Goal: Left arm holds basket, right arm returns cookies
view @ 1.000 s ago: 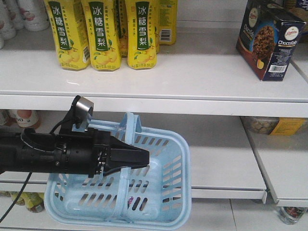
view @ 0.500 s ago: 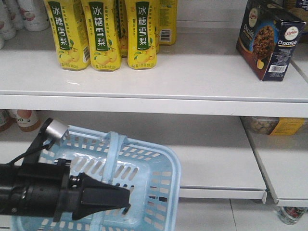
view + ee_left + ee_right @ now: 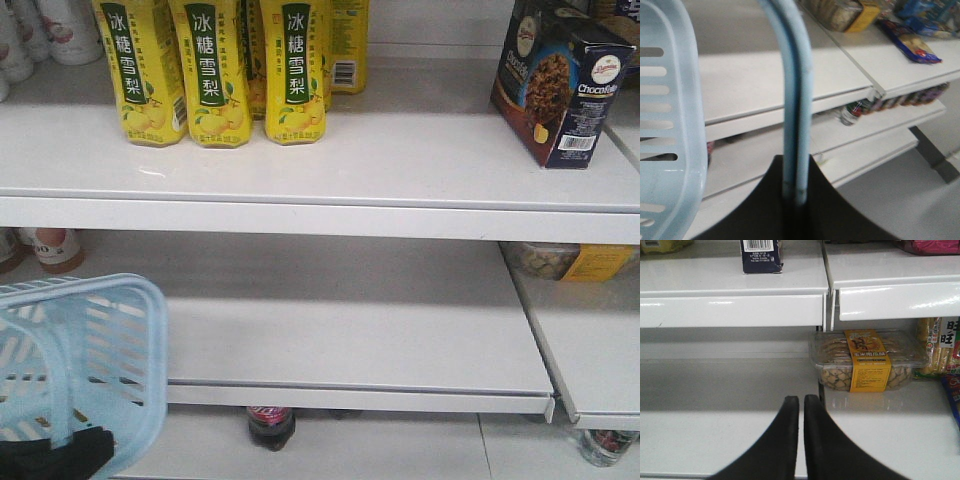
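The light blue basket (image 3: 85, 365) hangs at the lower left of the front view, cut off by the frame edge. Its two thin hoop handles (image 3: 792, 90) run down between the jaws of my left gripper (image 3: 795, 165), which is shut on them; the slotted basket wall (image 3: 670, 125) fills the left of that view. Only a black scrap of the left arm (image 3: 55, 458) shows in the front view. The cookies box (image 3: 560, 80) stands upright on the top shelf at the far right, and its barcode end (image 3: 761, 255) shows in the right wrist view. My right gripper (image 3: 801, 402) is shut with nothing in it, below and in front of that shelf.
Yellow drink bottles (image 3: 215, 70) stand in a row on the top shelf at the left. A clear tub of snacks with an orange label (image 3: 867, 360) sits on the middle shelf, right of my right gripper. A dark bottle (image 3: 271, 425) lies under the lower shelf.
The left arm and the basket have dropped down and to the left, so most of the arm has left the front view. The cookies box has not moved.
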### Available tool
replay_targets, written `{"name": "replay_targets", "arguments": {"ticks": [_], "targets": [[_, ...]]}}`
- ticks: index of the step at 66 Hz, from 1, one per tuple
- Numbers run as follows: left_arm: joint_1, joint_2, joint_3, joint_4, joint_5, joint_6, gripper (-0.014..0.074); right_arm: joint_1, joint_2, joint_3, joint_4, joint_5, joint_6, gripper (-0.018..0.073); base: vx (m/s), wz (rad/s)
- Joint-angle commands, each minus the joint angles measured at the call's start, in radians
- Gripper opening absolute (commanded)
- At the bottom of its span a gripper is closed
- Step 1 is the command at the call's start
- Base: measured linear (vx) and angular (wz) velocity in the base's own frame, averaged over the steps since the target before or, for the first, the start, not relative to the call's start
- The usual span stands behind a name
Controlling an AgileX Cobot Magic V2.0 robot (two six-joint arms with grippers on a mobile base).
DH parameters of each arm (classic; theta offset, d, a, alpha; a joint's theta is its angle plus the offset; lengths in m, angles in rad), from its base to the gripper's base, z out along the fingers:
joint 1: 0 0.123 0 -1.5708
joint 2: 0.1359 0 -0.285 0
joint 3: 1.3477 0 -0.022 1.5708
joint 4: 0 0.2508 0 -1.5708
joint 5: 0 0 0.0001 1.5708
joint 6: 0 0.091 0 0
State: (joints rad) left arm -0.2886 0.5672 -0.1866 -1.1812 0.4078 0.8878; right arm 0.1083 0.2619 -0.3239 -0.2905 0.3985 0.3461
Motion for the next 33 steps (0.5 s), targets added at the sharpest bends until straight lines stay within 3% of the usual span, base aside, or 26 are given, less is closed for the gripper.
{"name": "replay_targets", "arguments": {"ticks": [1, 7, 14, 17, 24, 28, 33], "targets": [[0.001, -0.106, 0.013, 0.1, -0.129, -0.128, -0.0003, -0.008, 0.008, -0.027, -0.017, -0.069, -0.005, -0.0011, 0.0, 0.0], [0.001, -0.192, 0.049, 0.322, -0.193, -0.361, -0.0003, -0.008, 0.008, -0.027, -0.017, -0.069, -0.005, -0.0011, 0.0, 0.0], [0.002, -0.268, 0.078, 0.627, -0.214, -0.705, -0.0003, -0.008, 0.008, -0.027, -0.017, -0.069, -0.005, -0.0011, 0.0, 0.0], [0.002, -0.296, 0.091, 0.772, -0.214, -0.895, -0.0003, -0.008, 0.008, -0.027, -0.017, -0.069, -0.005, -0.0011, 0.0, 0.0], [0.003, -0.348, 0.123, 1.044, -0.225, -1.197, -0.0003, -0.008, 0.008, -0.027, -0.017, -0.069, -0.005, -0.0011, 0.0, 0.0], [0.003, -0.38, 0.152, 1.181, -0.256, -1.313, -0.0003, -0.008, 0.008, -0.027, -0.017, -0.069, -0.005, -0.0011, 0.0, 0.0], [0.003, -0.415, 0.192, 1.265, -0.311, -1.359, -0.0003, -0.008, 0.008, -0.027, -0.017, -0.069, -0.005, -0.0011, 0.0, 0.0]]}}
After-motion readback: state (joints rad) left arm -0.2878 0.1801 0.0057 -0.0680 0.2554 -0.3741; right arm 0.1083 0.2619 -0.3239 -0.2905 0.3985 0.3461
